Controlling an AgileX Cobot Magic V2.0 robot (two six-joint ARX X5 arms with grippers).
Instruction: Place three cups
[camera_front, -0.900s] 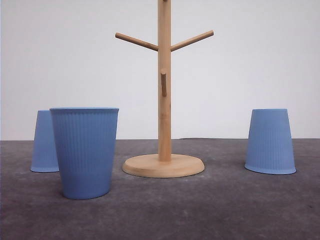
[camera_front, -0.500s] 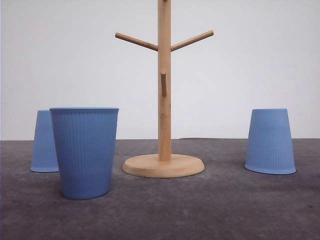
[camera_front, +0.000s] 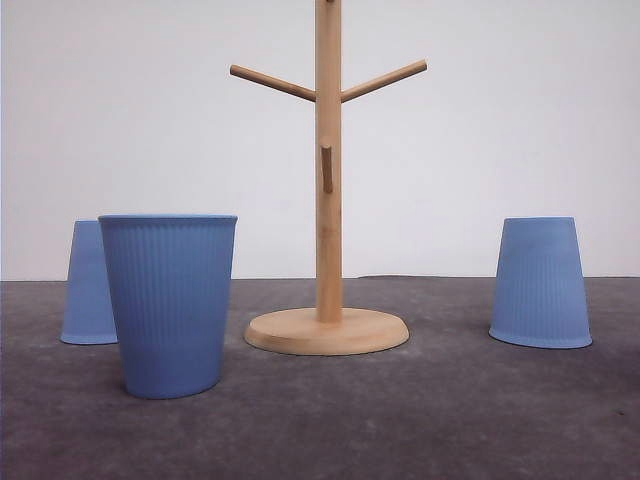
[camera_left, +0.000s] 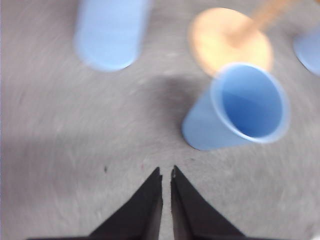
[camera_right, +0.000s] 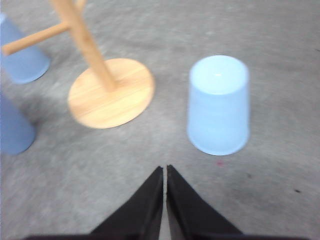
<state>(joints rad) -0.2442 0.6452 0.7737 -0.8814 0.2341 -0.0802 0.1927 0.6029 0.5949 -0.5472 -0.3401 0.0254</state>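
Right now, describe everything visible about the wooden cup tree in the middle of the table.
The wooden cup tree is pale, unpainted wood: a round flat base with a straight upright post rising from its centre, out of the front view's top edge. Two pegs angle upward to left and right near the top, and a shorter peg points forward lower down. All pegs shown are bare. It stands upright on the grey table, between the upright cup and an upside-down cup, touching neither.
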